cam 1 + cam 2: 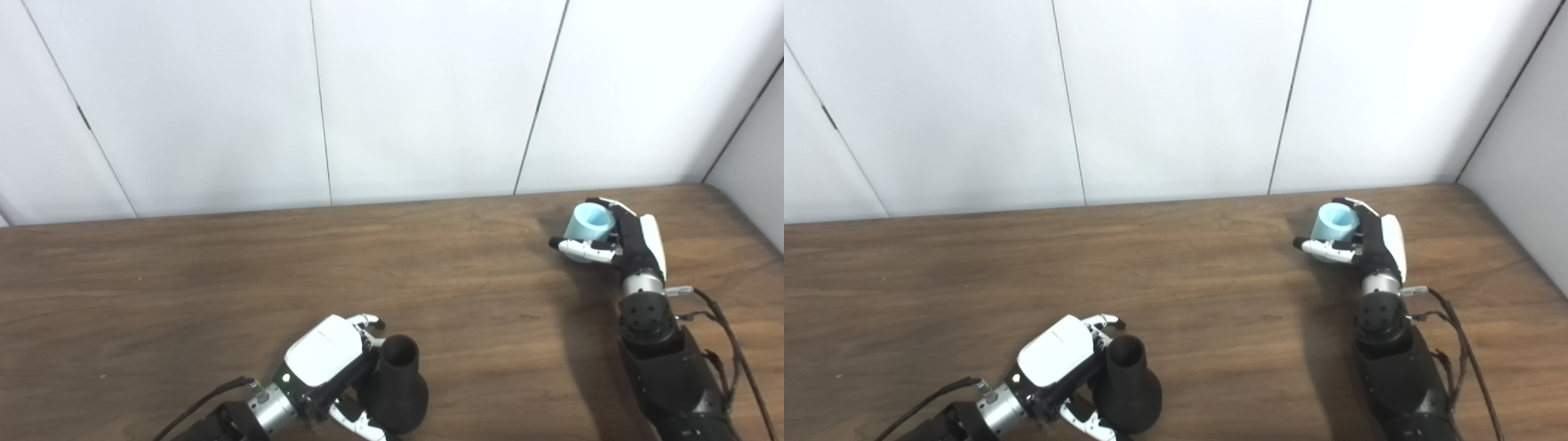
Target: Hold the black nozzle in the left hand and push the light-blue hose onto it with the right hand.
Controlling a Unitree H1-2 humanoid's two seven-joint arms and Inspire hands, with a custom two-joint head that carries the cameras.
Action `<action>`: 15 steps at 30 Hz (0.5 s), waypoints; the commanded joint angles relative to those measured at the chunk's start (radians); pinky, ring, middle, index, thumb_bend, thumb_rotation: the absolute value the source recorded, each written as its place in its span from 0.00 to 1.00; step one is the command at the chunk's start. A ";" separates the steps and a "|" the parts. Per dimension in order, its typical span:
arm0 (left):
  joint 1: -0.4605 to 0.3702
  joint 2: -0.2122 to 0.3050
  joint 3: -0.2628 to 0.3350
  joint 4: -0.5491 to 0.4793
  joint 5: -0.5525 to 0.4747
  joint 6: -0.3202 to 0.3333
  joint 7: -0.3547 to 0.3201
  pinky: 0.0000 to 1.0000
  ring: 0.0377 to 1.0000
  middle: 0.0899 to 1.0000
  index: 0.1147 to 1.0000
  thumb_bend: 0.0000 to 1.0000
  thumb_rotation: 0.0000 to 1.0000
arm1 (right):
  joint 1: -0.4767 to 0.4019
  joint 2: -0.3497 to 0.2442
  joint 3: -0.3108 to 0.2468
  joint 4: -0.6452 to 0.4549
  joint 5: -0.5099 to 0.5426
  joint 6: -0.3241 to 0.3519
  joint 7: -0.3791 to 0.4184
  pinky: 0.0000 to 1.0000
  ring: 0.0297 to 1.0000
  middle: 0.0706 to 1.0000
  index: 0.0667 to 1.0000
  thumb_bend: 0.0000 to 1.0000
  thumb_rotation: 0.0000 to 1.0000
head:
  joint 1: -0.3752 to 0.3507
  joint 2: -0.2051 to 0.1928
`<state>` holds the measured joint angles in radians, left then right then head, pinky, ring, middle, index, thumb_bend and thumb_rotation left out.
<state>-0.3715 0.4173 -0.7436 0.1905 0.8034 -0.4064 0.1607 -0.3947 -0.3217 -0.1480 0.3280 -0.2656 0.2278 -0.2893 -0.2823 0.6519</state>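
Note:
The black nozzle (397, 383) stands upright near the table's front edge, narrow mouth up and wide base down. My left hand (334, 367) is wrapped around it from the left, thumb below and fingers behind the neck. At the far right of the table my right hand (618, 242) is closed around the short light-blue hose (588, 225), a hollow tube with its open end facing up. The thumb crosses in front of the hose. Nozzle and hose are far apart.
The brown wooden table (245, 288) runs the full width of the view. White wall panels (416, 98) rise behind its far edge, and a side wall closes the right corner. Loose cables (729, 343) hang along the right forearm.

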 commanded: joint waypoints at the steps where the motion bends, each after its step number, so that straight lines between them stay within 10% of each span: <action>1: 0.080 0.016 -0.078 0.032 0.068 -0.032 -0.141 0.79 0.52 0.42 0.43 0.52 0.00 | -0.037 -0.001 -0.011 -0.013 -0.010 -0.021 -0.037 0.52 0.59 0.58 0.60 0.85 0.01 | 0.000 0.000; 5: 0.080 0.017 -0.080 0.040 0.076 -0.039 -0.129 0.79 0.52 0.42 0.43 0.52 0.00 | -0.030 -0.001 -0.002 -0.014 -0.027 -0.041 -0.064 0.49 0.55 0.54 0.47 0.55 0.11 | -0.001 0.002; 15: 0.081 0.016 -0.081 0.039 0.079 -0.040 -0.126 0.79 0.52 0.43 0.43 0.52 0.00 | -0.019 -0.001 -0.006 -0.022 -0.031 -0.117 -0.080 0.36 0.40 0.45 0.46 0.52 0.00 | -0.005 0.003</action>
<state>-0.3689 0.4157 -0.7443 0.1880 0.8036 -0.4062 0.1605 -0.3844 -0.3014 -0.1473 0.3291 -0.2859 0.1677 -0.3450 -0.2884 0.6550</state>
